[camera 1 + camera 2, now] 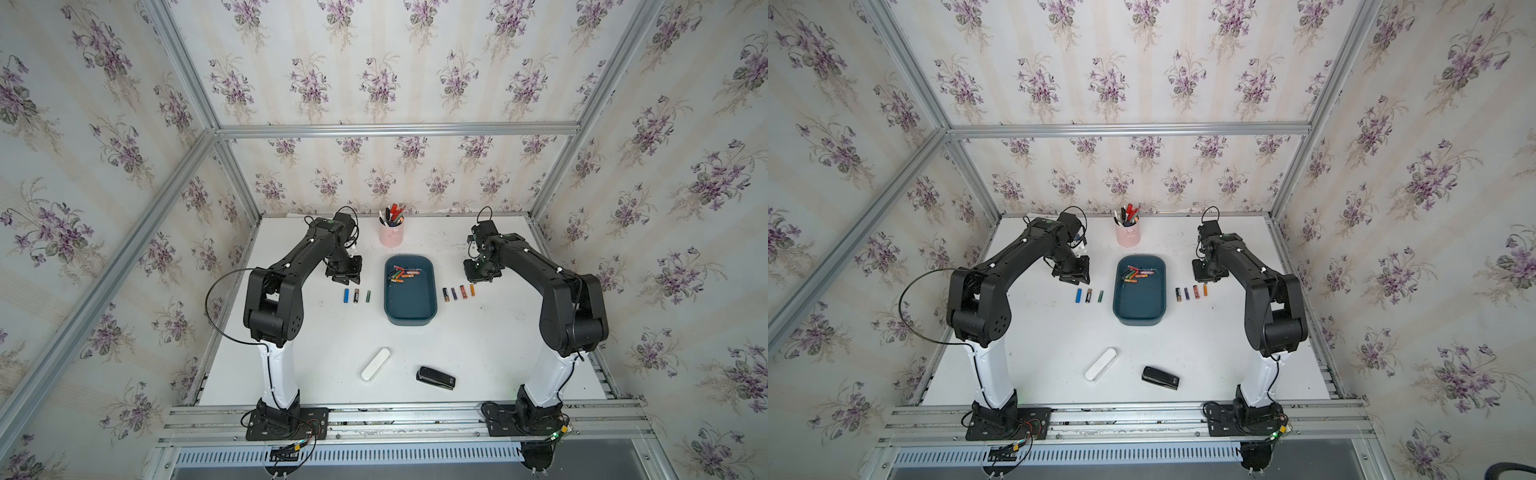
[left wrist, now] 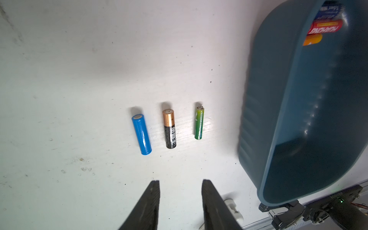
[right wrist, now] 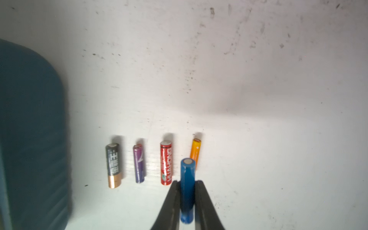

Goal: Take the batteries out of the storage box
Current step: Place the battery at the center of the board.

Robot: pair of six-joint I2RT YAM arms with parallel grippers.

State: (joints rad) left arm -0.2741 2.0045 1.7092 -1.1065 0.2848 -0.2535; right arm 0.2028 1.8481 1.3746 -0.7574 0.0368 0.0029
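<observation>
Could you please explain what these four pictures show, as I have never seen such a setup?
This is a two-armed robot at a white table. Two pictures look down on the whole scene from overhead, nearly identically; the other two come from a camera on each arm's wrist, looking out past its fingers. In the middle sits a teal storage box with a heap of batteries at its far end. Beside it, on the left arm's side, a row of three batteries lies on the table; on the right arm's side, a row of four batteries. The right gripper is shut on a blue battery near that row. The left gripper is open and empty. A pink pen cup, a white case and a black stapler-like object are also on the table.
</observation>
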